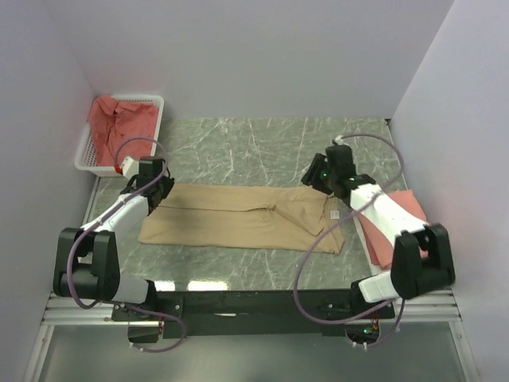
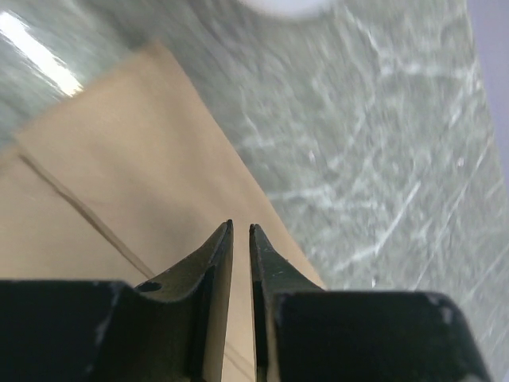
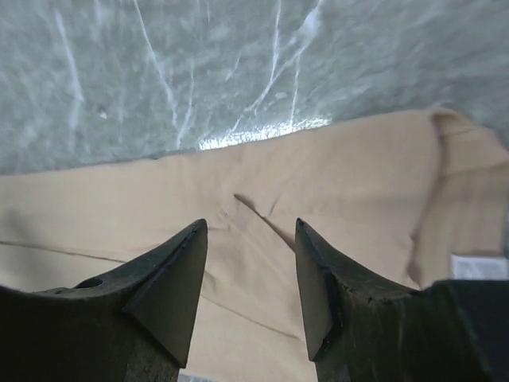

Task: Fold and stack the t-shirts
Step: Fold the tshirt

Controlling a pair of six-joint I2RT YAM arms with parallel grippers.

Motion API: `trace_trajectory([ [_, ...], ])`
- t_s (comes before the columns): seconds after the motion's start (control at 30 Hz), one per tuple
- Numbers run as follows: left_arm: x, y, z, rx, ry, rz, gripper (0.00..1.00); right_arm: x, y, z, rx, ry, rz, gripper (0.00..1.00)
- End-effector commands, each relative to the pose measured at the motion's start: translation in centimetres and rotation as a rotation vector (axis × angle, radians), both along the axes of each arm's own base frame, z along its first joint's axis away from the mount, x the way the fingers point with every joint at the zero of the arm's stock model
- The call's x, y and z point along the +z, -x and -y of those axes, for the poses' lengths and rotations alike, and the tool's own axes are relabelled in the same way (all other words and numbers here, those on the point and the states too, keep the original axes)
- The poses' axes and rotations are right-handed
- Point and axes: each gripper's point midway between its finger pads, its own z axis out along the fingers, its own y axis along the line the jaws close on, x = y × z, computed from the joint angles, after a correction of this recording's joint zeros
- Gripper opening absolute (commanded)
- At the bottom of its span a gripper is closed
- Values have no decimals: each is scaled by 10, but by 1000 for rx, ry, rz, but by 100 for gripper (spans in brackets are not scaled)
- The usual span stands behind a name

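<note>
— So, starting nearest the arm bases, what lies on the table (image 1: pixel 262 143)?

— A tan t-shirt (image 1: pixel 246 216), spread flat as one long band across the middle, with its neck label (image 1: pixel 336 213) at the right end. It looks already folded lengthwise. My reading is that it lies flat so that a crosswise fold can follow.

— Are the hands gripping it?

— No. The left hand (image 2: pixel 240 231) hovers at the tan t-shirt's far left corner. Its jaws are only a narrow slit apart, with cloth showing below through the gap and nothing pinched. The right hand (image 3: pixel 250 235) hangs over the shirt's far right part with its jaws wide. Tan cloth shows between them, and they hold nothing.

— How do the arms sit?

— Each elbow is folded back beside the tan t-shirt's near corner on its own side. Each forearm reaches forward and inward toward the shirt's far edge, with the wrist tipped down at the cloth. I judge that these mirrored poses suit taking both ends at once.

— Anything beyond that?

— Just right of the tan t-shirt, partly under the right forearm, a salmon shirt (image 1: pixel 382 243) lies flat and seemingly folded, probably the start of the stack. Farther off, beyond the tan t-shirt's left end, a white mesh basket (image 1: pixel 86 155) holds crumpled coral shirts (image 1: pixel 119 119), not yet folded.
</note>
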Motion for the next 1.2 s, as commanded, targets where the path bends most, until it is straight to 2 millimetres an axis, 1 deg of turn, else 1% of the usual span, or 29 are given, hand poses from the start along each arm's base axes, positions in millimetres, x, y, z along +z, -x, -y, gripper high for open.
trace_trajectory([
  [0.0, 16, -7, 26, -113, 4, 19, 20, -27, -4, -12, 46, 95, -64, 56],
  [0.03, 18, -7, 29, -134, 5, 24, 20, -39, -8, -17, 56, 101, -86, 56],
  [0.13, 21, -7, 37, -169, 11, 28, 19, -59, -12, -31, 88, 116, -127, 58],
  [0.17, 22, -6, 40, -180, 10, 32, 19, -63, -11, -35, 96, 119, -137, 59],
  [0.2, 23, -6, 40, -183, 9, 33, 19, -66, -9, -43, 111, 130, -137, 62],
  [0.3, 24, -7, 44, -202, 11, 36, 18, -79, -7, -55, 121, 174, -167, 63],
  [0.4, 23, -6, 46, -214, 10, 30, 18, -87, 1, -60, 118, 189, -191, 63],
  [0.43, 22, -6, 46, -214, 10, 29, 18, -87, 5, -67, 135, 177, -186, 63],
  [0.47, 22, -6, 46, -215, 9, 30, 18, -86, 8, -69, 129, 160, -187, 63],
  [0.5, 22, -5, 46, -216, 8, 28, 18, -88, 14, -70, 134, 152, -191, 63],
  [0.57, 19, -5, 46, -218, 7, 24, 17, -88, 21, -76, 150, 110, -191, 63],
  [0.7, 17, -6, 48, -226, 12, 18, 16, -86, 37, -81, 179, 48, -195, 62],
  [0.8, 15, -7, 50, -231, 17, 18, 16, -79, 53, -87, 214, -22, -177, 62],
  [0.87, 15, -7, 51, -234, 20, 18, 15, -74, 56, -93, 227, -61, -155, 62],
  [0.9, 13, -7, 51, -235, 21, 15, 15, -71, 62, -96, 249, -79, -154, 62],
  [1.1, 12, -8, 52, -238, 19, 9, 15, -70, 82, -103, 293, -111, -145, 61],
  [1.17, 11, -8, 52, -239, 17, 7, 15, -68, 88, -109, 318, -139, -146, 61],
])
